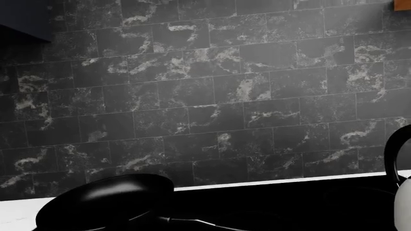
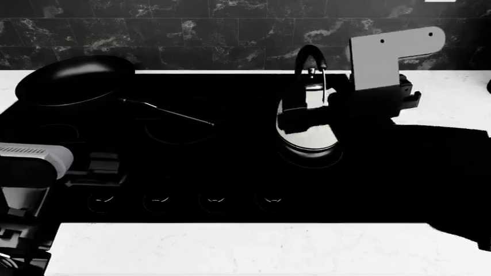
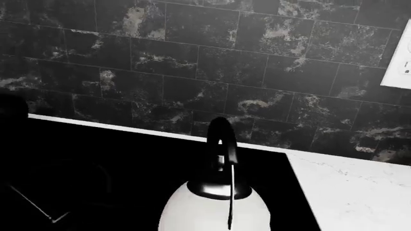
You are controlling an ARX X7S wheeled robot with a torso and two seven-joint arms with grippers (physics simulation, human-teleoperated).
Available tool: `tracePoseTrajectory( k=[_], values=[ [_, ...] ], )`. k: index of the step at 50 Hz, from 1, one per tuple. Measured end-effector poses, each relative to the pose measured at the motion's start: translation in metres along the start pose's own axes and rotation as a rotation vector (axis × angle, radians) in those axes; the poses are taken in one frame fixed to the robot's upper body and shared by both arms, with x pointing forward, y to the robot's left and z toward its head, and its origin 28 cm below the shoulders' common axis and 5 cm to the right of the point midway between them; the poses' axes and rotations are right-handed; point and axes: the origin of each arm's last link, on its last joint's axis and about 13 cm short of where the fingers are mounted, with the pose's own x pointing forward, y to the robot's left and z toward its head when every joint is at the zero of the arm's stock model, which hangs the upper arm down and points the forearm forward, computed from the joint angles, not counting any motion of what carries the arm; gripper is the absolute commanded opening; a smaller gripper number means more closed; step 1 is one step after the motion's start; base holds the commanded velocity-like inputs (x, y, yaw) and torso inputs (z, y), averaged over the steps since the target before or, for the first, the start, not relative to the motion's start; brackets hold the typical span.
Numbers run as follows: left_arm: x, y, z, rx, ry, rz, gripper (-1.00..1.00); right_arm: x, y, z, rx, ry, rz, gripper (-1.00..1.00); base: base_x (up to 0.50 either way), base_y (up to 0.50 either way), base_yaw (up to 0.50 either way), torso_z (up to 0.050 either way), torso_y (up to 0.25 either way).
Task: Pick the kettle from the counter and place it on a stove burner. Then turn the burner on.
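Kettle (image 2: 307, 123): white, rounded, with a black lid and a tall arched black handle; it stands upright on the black glass cooktop (image 2: 230, 172), toward the right side, nothing gripping it in the head view.
Kettle, hidden parts: its base is cut off in the right wrist view (image 3: 215, 207); the left wrist view shows only a sliver of its white body and handle at the frame edge (image 1: 403, 192).
Stove burner (image 2: 311, 154): a faint ring shows just around the kettle's base, mixed with the kettle's reflection, so the exact outline is hard to make out.
Knobs (image 2: 184, 201): a row of faint round marks along the front of the cooktop; their settings cannot be read.
Right claw (image 2: 399, 100): the arm's grey bracket hangs just beside the kettle on its right; the fingers are dark against the white kettle, and I cannot tell whether they are spread or closed.
Left claw (image 2: 96, 169): low at the left edge of the cooktop, well apart from the kettle; dark and partly lost in the black surface, so its state cannot be told.
Frying pan (image 2: 77, 80): black, at the back left of the cooktop, long handle pointing toward the middle; its inside is too dark to make out any contents.
Counter (image 2: 230, 247): white, veined, in front of and beside the cooktop.
Wall (image 1: 205, 96): dark marbled tiles behind.
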Motion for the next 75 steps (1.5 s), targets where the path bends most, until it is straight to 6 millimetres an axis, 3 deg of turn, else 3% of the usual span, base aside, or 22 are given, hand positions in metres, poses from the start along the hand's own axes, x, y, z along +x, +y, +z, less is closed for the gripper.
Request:
tracePoseTrajectory(
  k=[13, 25, 75],
  values=[
    [-0.002, 0.0, 0.001, 0.001, -0.002, 0.0, 1.0, -0.054, 0.01, -0.021, 0.079, 0.025, 0.038, 1.0, 0.0, 0.0, 0.0, 0.0, 0.0],
    [-0.002, -0.001, 0.0, 0.006, 0.003, -0.004, 1.0, -0.076, 0.017, -0.036, 0.076, 0.118, 0.064, 1.0, 0.0, 0.0, 0.0, 0.0, 0.0],
    [-0.001, -0.003, -0.005, 0.019, 0.024, -0.009, 1.0, -0.072, 0.023, -0.08, 0.057, 0.364, 0.03, 1.0, 0.0, 0.0, 0.0, 0.0, 0.0]
  ],
)
